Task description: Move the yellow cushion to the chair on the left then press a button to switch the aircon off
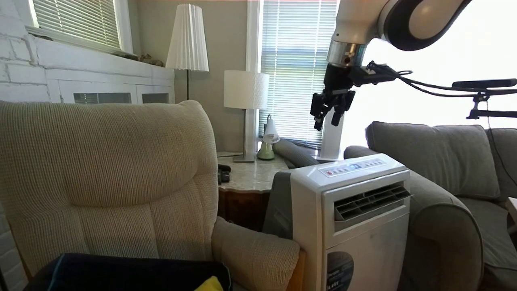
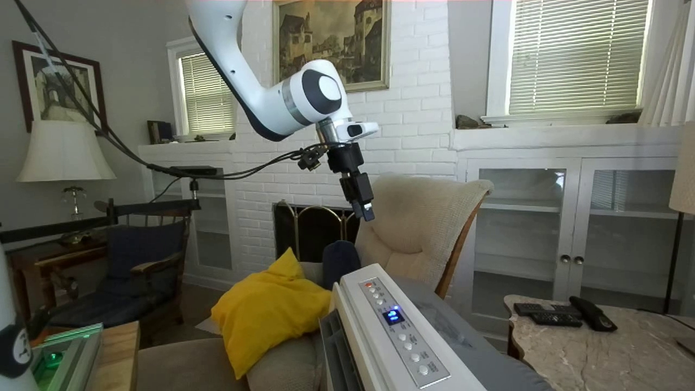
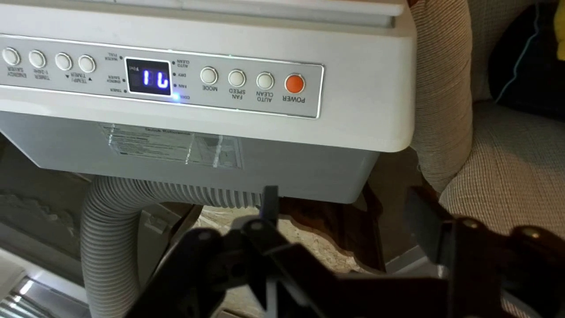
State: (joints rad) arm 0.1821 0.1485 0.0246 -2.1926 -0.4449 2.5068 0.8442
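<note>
The yellow cushion (image 2: 271, 312) lies at the seat of the cream-beige chair (image 1: 137, 161), by a dark pillow. Nearly all of it shows in an exterior view, and a sliver (image 3: 560, 33) at the wrist view's right edge. The white aircon (image 1: 363, 250) stands beside the chair. In the wrist view its panel shows upside down, with a lit blue display (image 3: 148, 77) and an orange power button (image 3: 294, 83). My gripper (image 1: 327, 122) hangs above the aircon, pointing down, clear of it. In the wrist view its fingers (image 3: 344, 201) are wide apart with nothing between them.
A grey sofa (image 1: 434, 161) stands beside the aircon. A marble-topped table (image 2: 613, 347) with remotes, a phone and lamps is behind it. A ribbed grey hose (image 3: 108, 247) runs from the aircon's back. The dark pillow (image 1: 133, 273) lies on the chair.
</note>
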